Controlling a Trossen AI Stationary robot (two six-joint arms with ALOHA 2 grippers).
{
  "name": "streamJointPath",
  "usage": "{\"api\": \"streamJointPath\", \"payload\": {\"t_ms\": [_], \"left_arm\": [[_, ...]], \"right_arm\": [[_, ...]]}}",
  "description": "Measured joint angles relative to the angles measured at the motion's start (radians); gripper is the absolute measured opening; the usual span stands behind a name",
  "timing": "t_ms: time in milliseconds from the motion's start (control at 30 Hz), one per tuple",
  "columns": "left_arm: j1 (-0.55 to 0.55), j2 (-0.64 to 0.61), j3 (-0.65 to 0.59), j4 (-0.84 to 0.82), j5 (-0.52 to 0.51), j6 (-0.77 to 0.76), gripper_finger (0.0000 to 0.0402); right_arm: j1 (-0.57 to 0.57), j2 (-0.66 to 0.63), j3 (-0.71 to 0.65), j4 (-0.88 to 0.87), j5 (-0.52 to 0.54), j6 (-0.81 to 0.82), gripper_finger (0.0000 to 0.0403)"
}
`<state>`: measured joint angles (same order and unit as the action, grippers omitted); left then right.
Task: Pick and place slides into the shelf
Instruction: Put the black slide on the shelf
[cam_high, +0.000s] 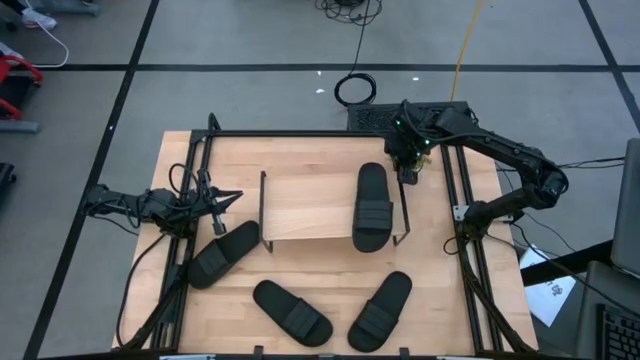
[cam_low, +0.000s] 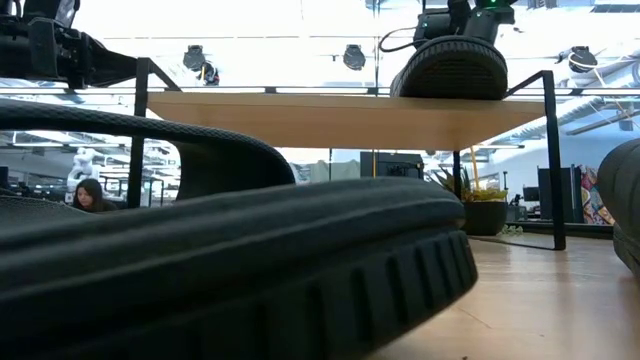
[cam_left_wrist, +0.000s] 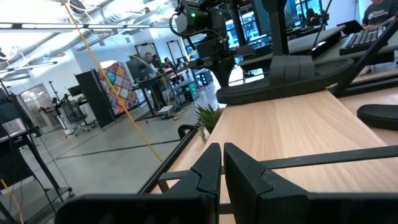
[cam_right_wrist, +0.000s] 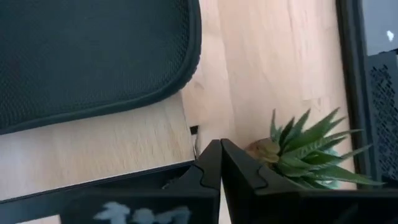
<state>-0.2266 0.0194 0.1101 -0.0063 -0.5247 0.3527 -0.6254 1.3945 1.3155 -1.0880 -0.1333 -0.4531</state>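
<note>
One slide (cam_high: 371, 207) atop shelf (cam_high: 300, 215)

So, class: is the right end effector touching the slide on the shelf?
Apart. The right wrist view shows bare wood between the shut right end effector and the slide; the high view puts it beyond the slide's end on the shelf.

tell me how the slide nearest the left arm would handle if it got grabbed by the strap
That slide is probably light for its size, since the sole looks like thick moulded foam. The wide strap band arches above the sole, so it should give the left gripper a fair hold, though it may flex. Lying flat on the table, it is unlikely to roll or tip.
</note>
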Motion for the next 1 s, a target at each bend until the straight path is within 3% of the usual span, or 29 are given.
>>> {"api": "streamJointPath", "payload": {"t_ms": [233, 833, 933, 1000], "left_arm": [[0.0, 0.0, 0.0, -0.001, 0.0, 0.0, 0.0026], [0.0, 0.0, 0.0, -0.002, 0.0, -0.001, 0.0026], [0.0, 0.0, 0.0, -0.002, 0.0, -0.001, 0.0026], [0.0, 0.0, 0.0, -0.002, 0.0, -0.001, 0.0026]], "right_arm": [[0.0, 0.0, 0.0, 0.015, 0.051, 0.025, 0.0], [0.012, -0.004, 0.0, -0.041, 0.029, 0.057, 0.0], [0.027, -0.013, 0.0, -0.028, 0.071, 0.07, 0.0], [0.038, -0.027, 0.0, 0.013, 0.155, 0.092, 0.0]]}}
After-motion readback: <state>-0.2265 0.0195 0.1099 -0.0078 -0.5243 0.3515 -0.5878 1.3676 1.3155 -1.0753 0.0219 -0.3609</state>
